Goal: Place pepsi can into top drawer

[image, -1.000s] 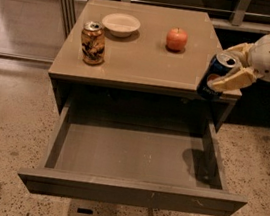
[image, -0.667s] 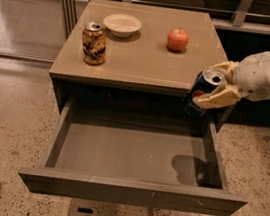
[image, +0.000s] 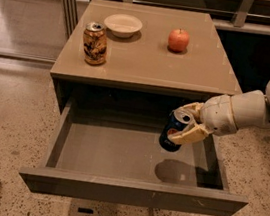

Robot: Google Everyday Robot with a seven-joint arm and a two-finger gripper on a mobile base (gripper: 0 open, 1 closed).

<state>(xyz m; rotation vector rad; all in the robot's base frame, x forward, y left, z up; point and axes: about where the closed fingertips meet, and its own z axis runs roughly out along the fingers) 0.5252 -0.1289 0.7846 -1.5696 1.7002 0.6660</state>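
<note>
The pepsi can, dark blue with a silver top, is held in my gripper, tilted to the right. It hangs above the right part of the open top drawer, just below the tabletop's front edge. The gripper's cream fingers are shut around the can's upper half. The can casts a shadow on the drawer's bare grey floor. My white arm reaches in from the right.
On the brown tabletop stand a gold-brown patterned can at the left, a white bowl behind it, and a red apple to the right. Speckled floor surrounds the table.
The gripper with the pepsi can has moved left and down, from beside the table's right front corner to over the open drawer's right part.
</note>
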